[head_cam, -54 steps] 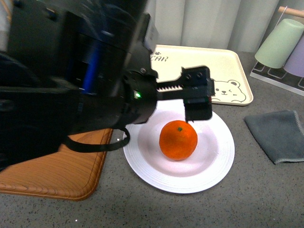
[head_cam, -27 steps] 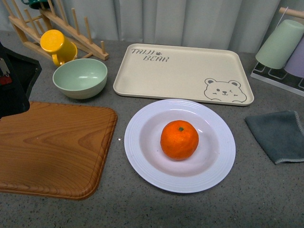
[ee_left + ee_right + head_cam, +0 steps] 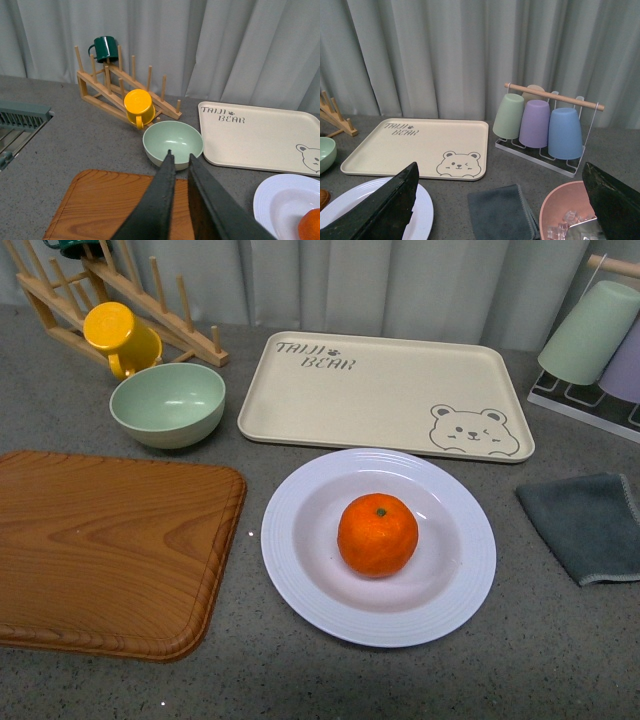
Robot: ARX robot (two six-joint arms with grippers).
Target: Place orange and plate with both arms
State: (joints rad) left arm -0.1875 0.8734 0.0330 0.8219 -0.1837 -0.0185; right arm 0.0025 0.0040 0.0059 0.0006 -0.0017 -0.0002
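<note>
My left gripper (image 3: 181, 155): jaws nearly closed, thin slit, gripping nothing. Right gripper (image 3: 500, 167): jaws spread wide, empty. On worktop (image 3: 520, 670), wooden board (image 3: 110, 550) nearest, left of plate (image 3: 300, 575). Orange (image 3: 377, 534) sits in plate's centre well. Bear tray (image 3: 380, 390) just behind plate; green bowl (image 3: 168, 403) and yellow mug (image 3: 118, 332) further back left.

"TAIJI BEAR" on beige tray (image 3: 385, 390)

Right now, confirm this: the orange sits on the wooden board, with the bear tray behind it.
Wrong. The orange sits on the plate, not the wooden board, as the front view shows. The bear tray is indeed behind it.
</note>
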